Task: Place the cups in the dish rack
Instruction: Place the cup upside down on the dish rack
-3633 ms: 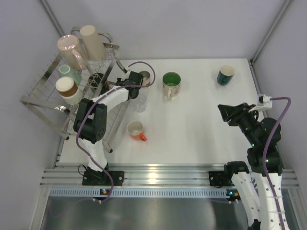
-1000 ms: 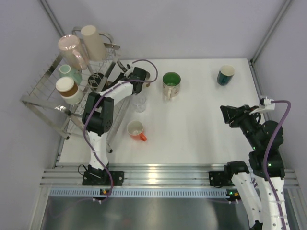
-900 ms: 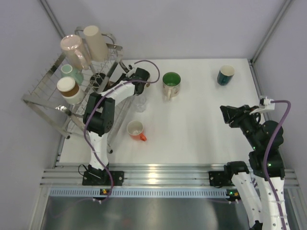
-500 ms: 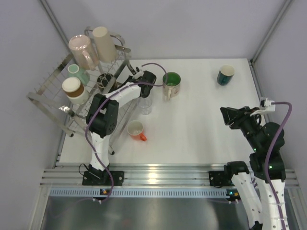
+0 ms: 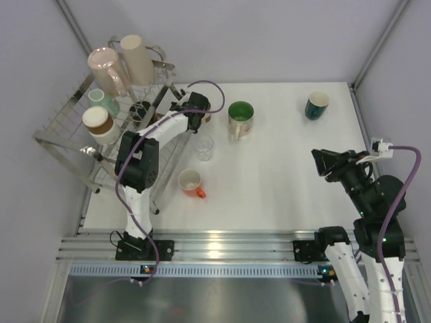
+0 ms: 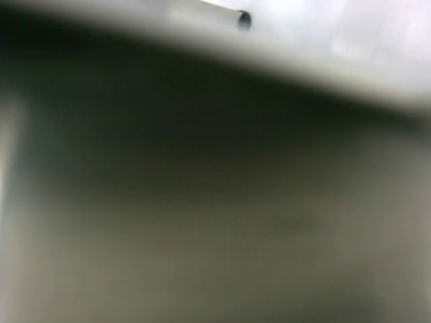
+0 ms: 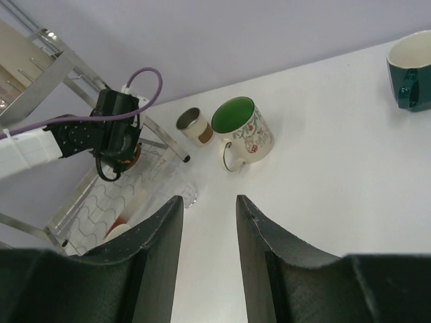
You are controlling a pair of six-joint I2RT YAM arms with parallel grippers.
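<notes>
The silver wire dish rack (image 5: 64, 131) stands at the far left and holds a pink cup (image 5: 108, 67), a beige cup (image 5: 137, 58), a teal cup (image 5: 101, 102), a brown-banded cup (image 5: 98, 124) and a dark cup (image 5: 140, 110). My left gripper (image 5: 193, 108) is at the rack's right edge, beside a small steel cup (image 7: 194, 126); its own view is a dark blur. On the table are a green-inside white mug (image 5: 240, 118), a clear glass (image 5: 204, 147), an orange-handled white cup (image 5: 191, 182) and a dark teal cup (image 5: 316, 104). My right gripper (image 7: 207, 205) is open and empty, high at the right.
The left arm's purple cable (image 5: 214, 91) loops above the steel cup. The rack's leg (image 7: 165, 141) reaches onto the table near the glass. Grey walls close the back and both sides. The arm bases sit on the rail (image 5: 222, 245) at the near edge.
The rack swung to the right with the left gripper and came partly back. The clear glass slid slightly right. The right arm drifted a little to the right.
</notes>
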